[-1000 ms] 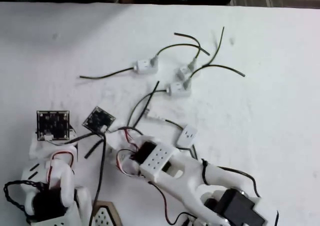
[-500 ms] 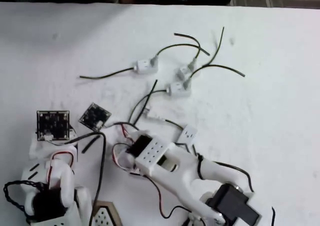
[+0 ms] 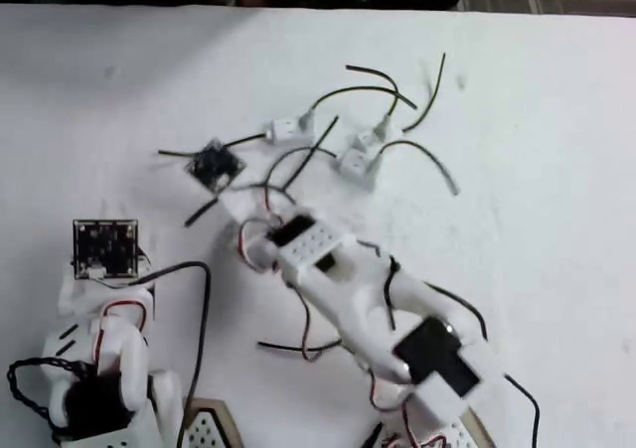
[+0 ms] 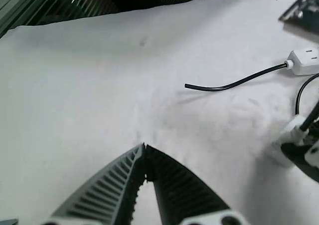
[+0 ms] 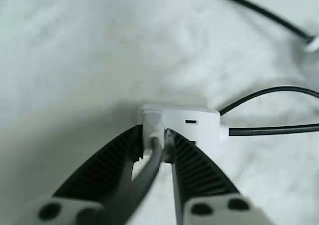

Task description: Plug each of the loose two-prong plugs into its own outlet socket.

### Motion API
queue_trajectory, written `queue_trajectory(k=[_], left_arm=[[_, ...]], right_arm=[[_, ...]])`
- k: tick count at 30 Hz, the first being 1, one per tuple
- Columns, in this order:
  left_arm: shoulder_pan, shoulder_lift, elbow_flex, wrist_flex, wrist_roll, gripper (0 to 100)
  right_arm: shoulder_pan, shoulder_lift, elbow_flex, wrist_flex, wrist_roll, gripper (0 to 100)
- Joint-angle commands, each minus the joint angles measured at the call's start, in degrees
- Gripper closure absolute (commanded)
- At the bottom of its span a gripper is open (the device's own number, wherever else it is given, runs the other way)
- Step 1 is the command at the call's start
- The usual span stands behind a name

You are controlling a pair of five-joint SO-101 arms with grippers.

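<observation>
In the high view, your right arm has swung from the near edge toward 11 o'clock over the last second, so its wrist now sits near the middle of the table and its camera board has travelled well up the table with it. The white socket that lay just beside that wrist at 3 o'clock is gone from that spot, and the connector pair at the wrist's 1 o'clock has been nudged a little. The cabled white connector at 12 o'clock has barely shifted, and your left arm has stayed parked at 7 o'clock. In the left wrist view, the left pincer is closed tip to tip on nothing, over bare table, with the cabled white connector well apart from it. In the right wrist view, the right pincer is narrow and clamped on a white plug, whose dark lead runs back between the fingers. The plug's front is pressed against the end of a socket block. You have likely brought this plug to its socket, but the prongs are hidden, so whether it is fully seated cannot be told. The remaining connectors look still to be done.
</observation>
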Motion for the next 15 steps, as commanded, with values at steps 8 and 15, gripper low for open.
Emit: queue_trajectory(k=[8, 15], left_arm=[[-0.6, -0.2, 1.2, -1.3, 0.3, 98], [-0.6, -0.2, 1.1, -1.3, 0.4, 98]], right_arm=[[2.9, 7.5, -16.8, 2.1, 2.4, 86.1], [0.6, -5.3, -17.1, 16.4, 2.4, 80.7]])
